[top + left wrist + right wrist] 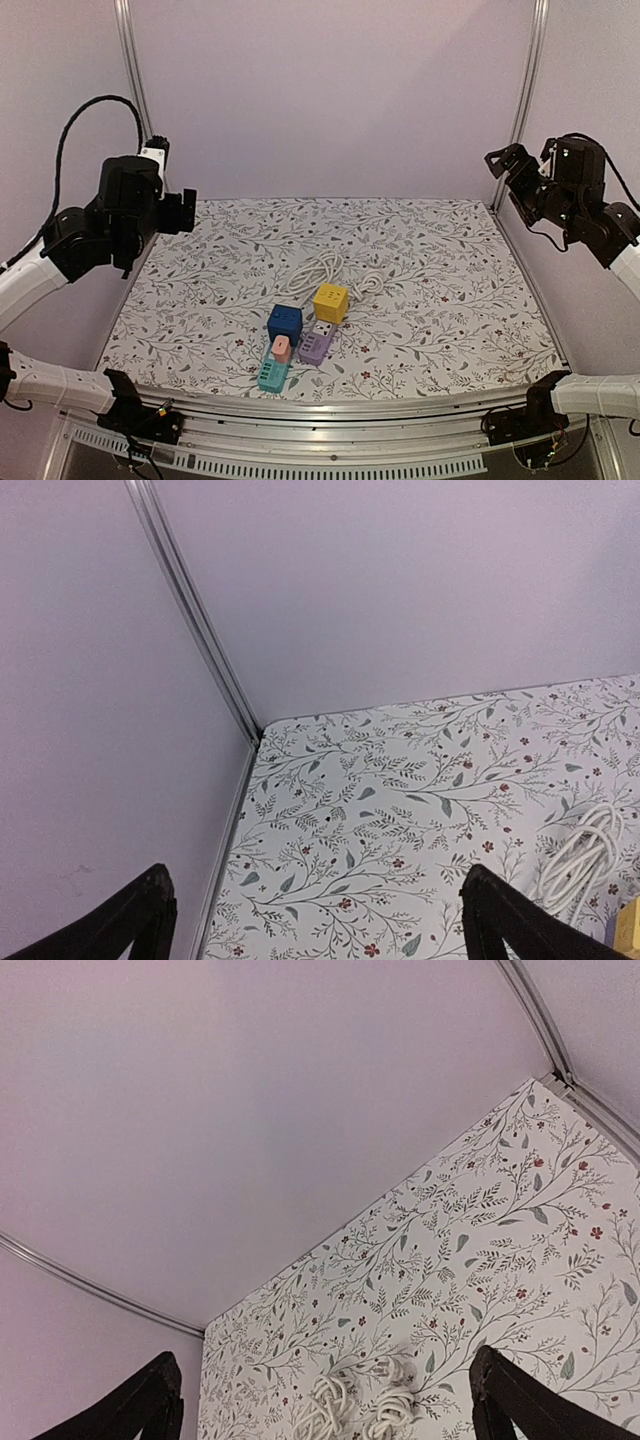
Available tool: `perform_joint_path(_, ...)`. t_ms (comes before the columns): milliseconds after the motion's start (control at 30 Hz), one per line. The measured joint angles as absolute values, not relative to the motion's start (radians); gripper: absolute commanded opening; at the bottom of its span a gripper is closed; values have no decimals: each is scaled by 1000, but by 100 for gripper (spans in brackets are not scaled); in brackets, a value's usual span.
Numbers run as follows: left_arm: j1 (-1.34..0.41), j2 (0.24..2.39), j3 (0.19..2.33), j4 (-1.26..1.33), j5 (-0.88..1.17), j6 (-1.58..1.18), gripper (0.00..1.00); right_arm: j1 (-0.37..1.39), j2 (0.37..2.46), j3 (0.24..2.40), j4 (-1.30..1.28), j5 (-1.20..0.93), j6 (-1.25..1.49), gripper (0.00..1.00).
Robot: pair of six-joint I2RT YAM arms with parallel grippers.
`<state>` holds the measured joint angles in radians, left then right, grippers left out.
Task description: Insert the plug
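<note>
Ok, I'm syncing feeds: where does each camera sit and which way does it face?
Top: above and behind, looking down on table, cubes, cord; left arm, right arm show.
Left wrist: raised, facing a table corner; own fingers at bottom.
Right wrist: tilted, facing table and wall; own fingers at bottom.
Shared: cord, in all three.

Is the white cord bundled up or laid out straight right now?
Bundled. The white cord lies in gathered loops behind the yellow cube; both wrist views show loops too.
</note>
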<state>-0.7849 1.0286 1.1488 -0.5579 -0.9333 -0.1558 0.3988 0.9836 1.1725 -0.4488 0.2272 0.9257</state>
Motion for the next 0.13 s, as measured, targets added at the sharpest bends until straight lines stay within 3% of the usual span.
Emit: perform_joint_path(133,-785,1035,1149,-558,-933,-147,99,399,991,1171,-451,227,926,99)
